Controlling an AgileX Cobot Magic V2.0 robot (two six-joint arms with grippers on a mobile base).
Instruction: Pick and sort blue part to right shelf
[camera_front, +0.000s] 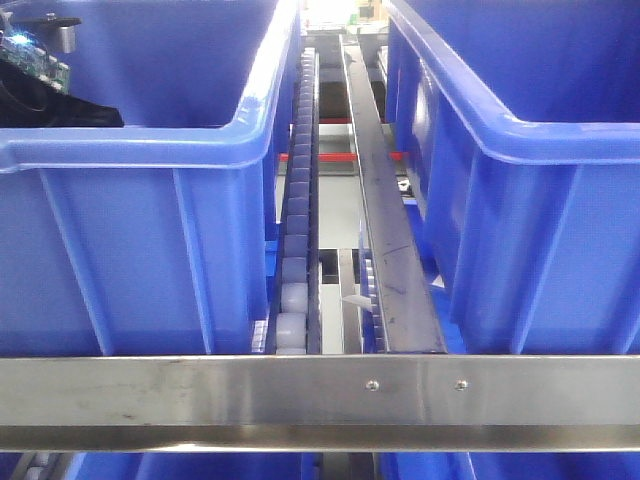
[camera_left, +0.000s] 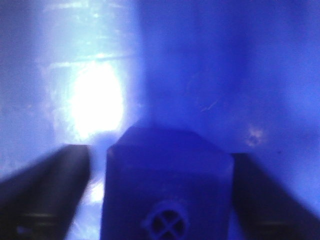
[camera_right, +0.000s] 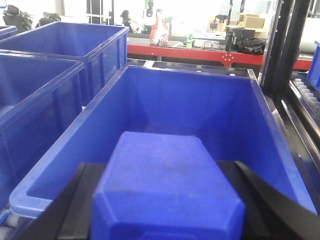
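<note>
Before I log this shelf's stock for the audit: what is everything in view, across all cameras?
left bin, right bin: two, blue, flanking the roller track.
roller track: one, pale rollers, between them.
steel rail: one, silver, across the front.
open bin: one, blue, below the right hand.
right part, left part: two, blue, one between each hand's fingers.
right hand: one, black, shut on right part.
left hand: one, black, around left part; grip unclear.

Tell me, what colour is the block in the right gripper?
The block is blue; the right wrist view shows it best.
</note>
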